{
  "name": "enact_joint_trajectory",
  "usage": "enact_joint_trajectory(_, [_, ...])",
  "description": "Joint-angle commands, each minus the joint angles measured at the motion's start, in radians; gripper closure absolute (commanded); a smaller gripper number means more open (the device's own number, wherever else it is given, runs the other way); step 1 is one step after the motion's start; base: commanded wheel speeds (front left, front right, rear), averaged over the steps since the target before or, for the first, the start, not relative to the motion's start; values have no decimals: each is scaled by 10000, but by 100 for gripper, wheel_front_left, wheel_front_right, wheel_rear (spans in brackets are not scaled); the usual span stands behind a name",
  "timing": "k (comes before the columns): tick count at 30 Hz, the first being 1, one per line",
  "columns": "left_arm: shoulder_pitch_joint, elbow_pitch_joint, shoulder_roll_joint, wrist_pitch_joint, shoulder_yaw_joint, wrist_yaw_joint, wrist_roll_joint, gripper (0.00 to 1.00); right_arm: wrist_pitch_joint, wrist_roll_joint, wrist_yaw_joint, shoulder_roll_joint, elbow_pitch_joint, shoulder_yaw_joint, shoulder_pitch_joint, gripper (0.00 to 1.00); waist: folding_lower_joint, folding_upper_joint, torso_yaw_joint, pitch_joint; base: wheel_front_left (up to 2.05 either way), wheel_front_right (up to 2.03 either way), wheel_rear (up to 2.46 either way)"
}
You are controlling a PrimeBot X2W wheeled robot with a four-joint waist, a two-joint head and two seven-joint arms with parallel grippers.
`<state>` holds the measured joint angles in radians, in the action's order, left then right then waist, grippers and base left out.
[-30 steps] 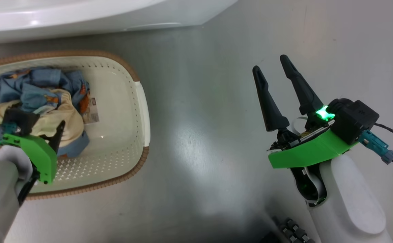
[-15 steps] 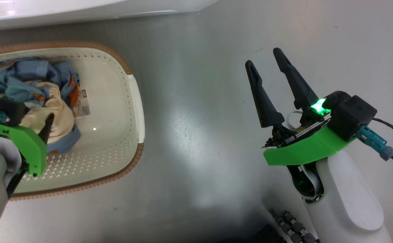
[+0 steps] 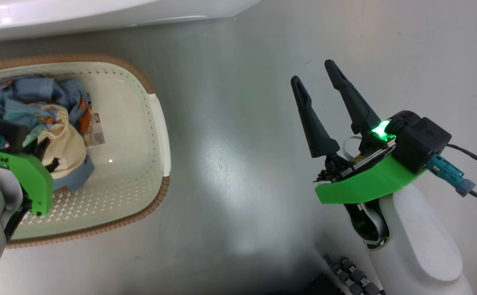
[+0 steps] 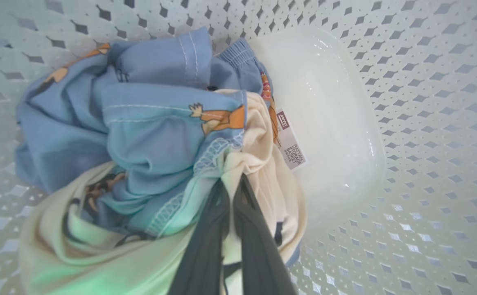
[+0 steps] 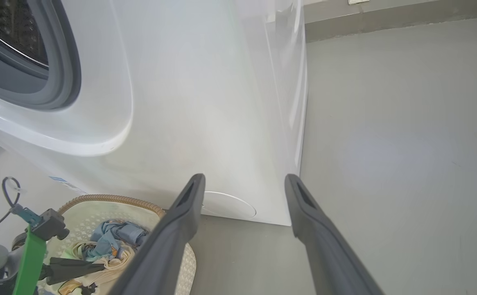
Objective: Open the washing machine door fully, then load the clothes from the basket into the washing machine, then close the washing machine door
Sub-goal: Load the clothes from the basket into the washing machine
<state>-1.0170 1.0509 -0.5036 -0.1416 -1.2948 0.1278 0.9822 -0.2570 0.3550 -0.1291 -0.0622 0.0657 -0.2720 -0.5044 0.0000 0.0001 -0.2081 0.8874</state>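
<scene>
The left pincer [image 4: 232, 183] was pinched shut on the clothes [image 4: 148, 135] inside the basket [image 4: 426, 102]; the right pincer [image 3: 313, 72] stood wide open, empty.

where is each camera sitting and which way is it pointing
Head view: on the head, looking down at the floor, the basket at left; both grippers show, the right gripper open.
Left wrist view: on the left wrist, looking down into the basket along the left gripper, shut on the clothes.
Right wrist view: on the right wrist, facing the washing machine past its own open fingers; the left gripper shows lower left.
Shared: all three show the basket and the clothes.
</scene>
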Motion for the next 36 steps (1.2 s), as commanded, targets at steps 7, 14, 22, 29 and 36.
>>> enact_joint_trajectory(7, [90,21,-117,-667,175,29,747,100,-48,-108,-16,120,-129,19,390,0,0,-1,307,-599,0,0,0])
enact_joint_trajectory(14, [445,-294,295,-1181,476,29,1550,100,-48,-408,-16,120,174,392,687,0,0,-1,937,-1655,0,0,0])
enact_joint_trajectory(22, [1270,-1155,406,-1199,1928,29,962,100,-48,-350,-16,-156,477,694,1210,0,0,-1,1374,-2963,0,0,0])
enact_joint_trajectory(29, [2258,-1898,461,-1200,3666,29,65,100,-48,-122,-16,-405,563,889,1707,0,0,-1,1522,-3943,0,0,0])
enact_joint_trajectory(36, [3474,-2966,583,-1201,5596,29,-1188,100,-48,145,-16,-703,560,1121,2371,0,0,-1,1599,-4899,0,0,0])
